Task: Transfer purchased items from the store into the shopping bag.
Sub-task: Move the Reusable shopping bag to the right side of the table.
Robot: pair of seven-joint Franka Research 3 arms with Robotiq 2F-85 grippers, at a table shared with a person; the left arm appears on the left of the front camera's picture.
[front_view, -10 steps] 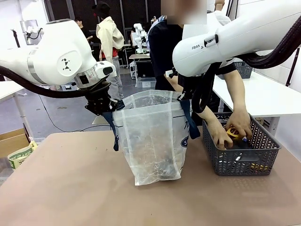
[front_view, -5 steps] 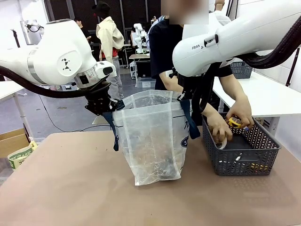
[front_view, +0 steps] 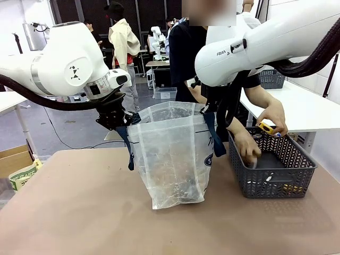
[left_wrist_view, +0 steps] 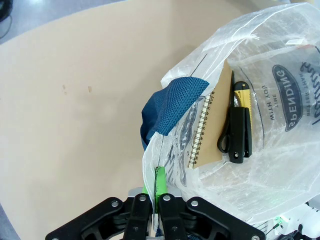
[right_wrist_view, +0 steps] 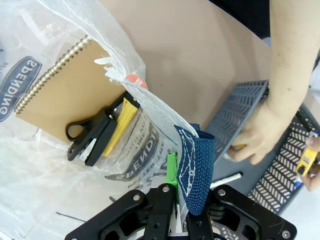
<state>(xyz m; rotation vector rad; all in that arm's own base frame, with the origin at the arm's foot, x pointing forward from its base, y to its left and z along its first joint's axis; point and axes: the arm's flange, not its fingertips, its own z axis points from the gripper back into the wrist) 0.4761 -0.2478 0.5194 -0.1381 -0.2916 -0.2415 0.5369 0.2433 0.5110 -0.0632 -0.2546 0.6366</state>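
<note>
The shopping bag (front_view: 170, 154) stands open at the table's middle, a translucent whitish tote with navy handles. My left gripper (front_view: 114, 121) is shut on its left rim, and my right gripper (front_view: 214, 114) is shut on its right rim. In the left wrist view my left gripper (left_wrist_view: 156, 182) pinches the plastic beside a navy handle (left_wrist_view: 172, 102). Inside lie a tan spiral notebook (left_wrist_view: 210, 125), black scissors (left_wrist_view: 235, 132) and a yellow cutter (left_wrist_view: 244, 97). My right gripper (right_wrist_view: 175, 175) clamps plastic and handle (right_wrist_view: 195, 170). A person's hand holds a yellow item (front_view: 267, 128) above the basket.
A dark grey lattice basket (front_view: 297, 175) sits right of the bag, with the person's other hand (front_view: 247, 149) reaching into it and a white pen (right_wrist_view: 227, 179) lying inside. A cardboard box (front_view: 16, 159) sits off the table's left edge. Bare tabletop lies in front of the bag.
The person's hand has lifted the yellow item up out of the basket, while the other hand stays low inside it. Both arms and the bag have not moved.
</note>
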